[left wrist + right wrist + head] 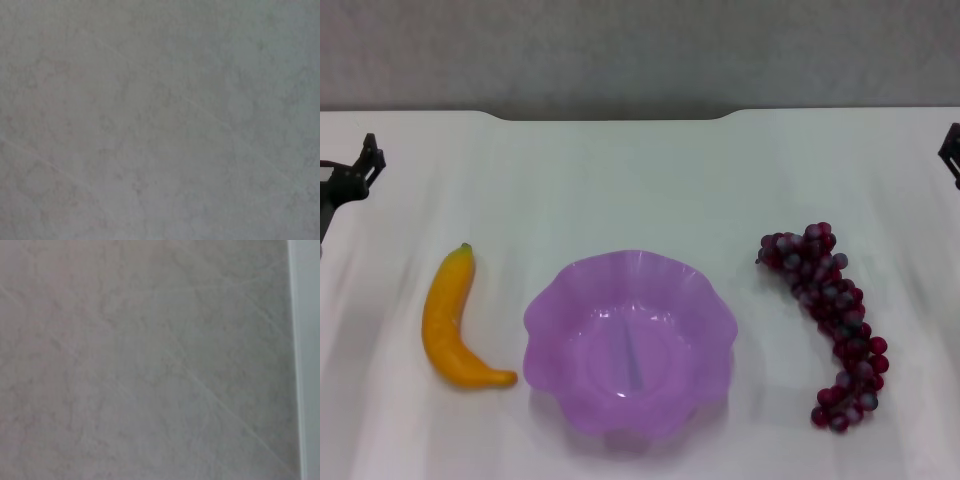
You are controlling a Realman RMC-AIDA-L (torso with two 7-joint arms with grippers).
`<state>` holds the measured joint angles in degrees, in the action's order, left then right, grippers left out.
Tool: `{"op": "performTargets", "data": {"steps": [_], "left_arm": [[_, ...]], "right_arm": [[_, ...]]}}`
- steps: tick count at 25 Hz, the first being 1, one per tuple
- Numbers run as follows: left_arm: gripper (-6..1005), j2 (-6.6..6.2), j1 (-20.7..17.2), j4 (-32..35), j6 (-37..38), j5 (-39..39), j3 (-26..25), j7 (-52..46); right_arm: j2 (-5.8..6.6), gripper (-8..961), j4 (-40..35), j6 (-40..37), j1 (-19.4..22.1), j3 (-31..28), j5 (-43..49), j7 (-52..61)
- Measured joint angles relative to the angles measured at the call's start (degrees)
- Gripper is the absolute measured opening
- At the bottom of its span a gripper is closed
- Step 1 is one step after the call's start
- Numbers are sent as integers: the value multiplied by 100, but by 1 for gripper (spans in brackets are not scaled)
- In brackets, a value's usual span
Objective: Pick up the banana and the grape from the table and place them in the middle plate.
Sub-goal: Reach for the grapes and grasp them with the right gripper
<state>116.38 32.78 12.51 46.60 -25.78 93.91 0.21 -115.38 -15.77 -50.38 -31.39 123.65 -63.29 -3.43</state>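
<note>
In the head view the orange-yellow banana (450, 322) lies on the white table (640, 180), left of the light-purple middle plate (552, 310), stem tip pointing away from me. The plate is empty. The dark red-purple grape bunch (832, 322) lies right of the plate. My left gripper (360, 168) is at the far left edge, well behind the banana. My right gripper (951, 150) just shows at the far right edge, behind the grapes. Neither holds anything that I can see. Both wrist views show only a bare grey surface.
The table's far edge (620, 115) runs along the back with a grey wall behind it. A pale strip (305, 360) runs along one side of the right wrist view.
</note>
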Motion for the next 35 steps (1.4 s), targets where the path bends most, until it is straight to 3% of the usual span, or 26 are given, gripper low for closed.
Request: {"op": "performTargets", "data": {"steps": [13,23,28,35], "left_arm": [[878,-11,62,-44,-84,3,-3,20],[877,-13,-35,-65,-209,3,8,69],[877,-17,-47,-65,-306,3,7,174],[878,-20,-46,-65,-311,3,3,215]], "right_arm": [[10,891,-40,341,-122,9,-11,97],[52,890,-980,1812,-194,-100,92,-461],[61,890,-1767,2941,-109,-848,89,-1519],[39,890,-2905,4277,371,-2052,91,-2790]]}}
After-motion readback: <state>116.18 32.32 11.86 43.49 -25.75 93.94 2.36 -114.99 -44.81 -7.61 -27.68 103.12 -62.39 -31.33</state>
